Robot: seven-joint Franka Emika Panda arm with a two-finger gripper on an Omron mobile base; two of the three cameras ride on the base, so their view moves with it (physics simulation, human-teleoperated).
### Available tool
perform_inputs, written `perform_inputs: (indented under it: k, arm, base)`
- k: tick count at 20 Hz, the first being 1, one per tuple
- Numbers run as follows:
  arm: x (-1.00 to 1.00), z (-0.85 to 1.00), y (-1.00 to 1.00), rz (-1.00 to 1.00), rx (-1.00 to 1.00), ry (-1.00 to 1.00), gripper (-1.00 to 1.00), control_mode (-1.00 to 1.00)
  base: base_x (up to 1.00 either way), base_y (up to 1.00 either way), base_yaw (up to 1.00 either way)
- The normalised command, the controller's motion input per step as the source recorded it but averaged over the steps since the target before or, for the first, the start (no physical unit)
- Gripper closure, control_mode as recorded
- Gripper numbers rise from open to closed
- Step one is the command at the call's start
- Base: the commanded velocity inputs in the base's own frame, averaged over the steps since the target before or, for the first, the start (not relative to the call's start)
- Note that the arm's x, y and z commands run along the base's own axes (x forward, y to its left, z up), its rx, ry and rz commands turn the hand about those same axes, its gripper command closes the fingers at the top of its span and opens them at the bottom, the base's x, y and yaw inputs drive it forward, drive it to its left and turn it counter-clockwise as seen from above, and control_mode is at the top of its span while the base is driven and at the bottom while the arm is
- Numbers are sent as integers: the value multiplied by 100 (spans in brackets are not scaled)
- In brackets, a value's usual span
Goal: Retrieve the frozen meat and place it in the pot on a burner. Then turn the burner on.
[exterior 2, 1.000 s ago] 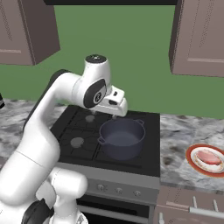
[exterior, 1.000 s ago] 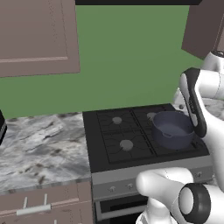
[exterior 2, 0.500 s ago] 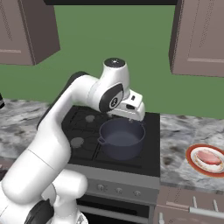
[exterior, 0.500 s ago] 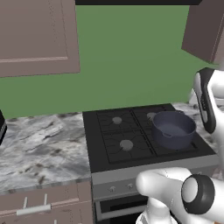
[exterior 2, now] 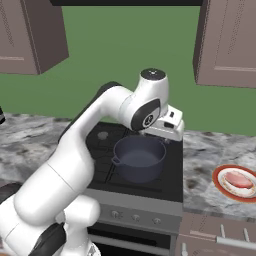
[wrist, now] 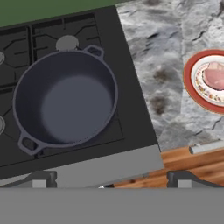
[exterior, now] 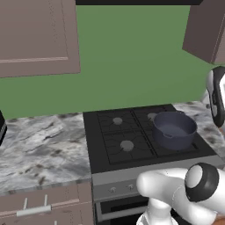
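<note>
Arm pose: the white arm rises from the base, bends at a high elbow and reaches forward over the stove [exterior 2: 170, 172]; the wrist sits above the stove's right front part and the hand points down. The pincer [exterior 2: 167, 131] hangs high up, in front of the pot and to its right, not touching it. In the hand view two dark finger tips [wrist: 39, 178] show at the bottom edge, set well apart with nothing between them — pincer open, empty.

Pot [wrist: 65, 101]: stands upright on the stove's front right burner, ahead of the pincer and to its left in the hand view. Its inside is bare. One side handle points toward the stove's front, the other toward the back. From the left base camera the pot [exterior: 174, 128] sits at the stove's right side, with the arm's wrist section at the frame's right edge beside it.

Meat [wrist: 213, 75]: pinkish-red piece with paler streaks, lying on a red-rimmed plate [wrist: 189, 83] on the marbled counter [wrist: 162, 52] — well off to the pincer's right, apart from the stove. In the right base view the same plate [exterior 2: 218, 182] rests on the counter right of the stove.

An unoccupied burner cap [wrist: 67, 42] lies just behind the pot.
</note>
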Motion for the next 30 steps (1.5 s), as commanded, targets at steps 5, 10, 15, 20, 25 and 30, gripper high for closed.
perform_inputs:
  k: [5,10,15,20,25,30]
  arm:
    - [0,-3,-25,0,0,0,-100,-100]
    - [0,-1,-31,0,0,0,-100,-100]
    - [0,-8,-15,0,-5,0,-100,-100]
    - [0,-9,-28,0,-5,0,-100,-100]
    - [0,-23,-41,0,-1,0,-100,-100]
    - [0,-22,-33,0,0,0,-100,-100]
  base:
    - [0,0,0]
    - [0,0,0]
    - [0,0,0]
    - [0,0,0]
    - [0,0,0]
    - [0,0,0]
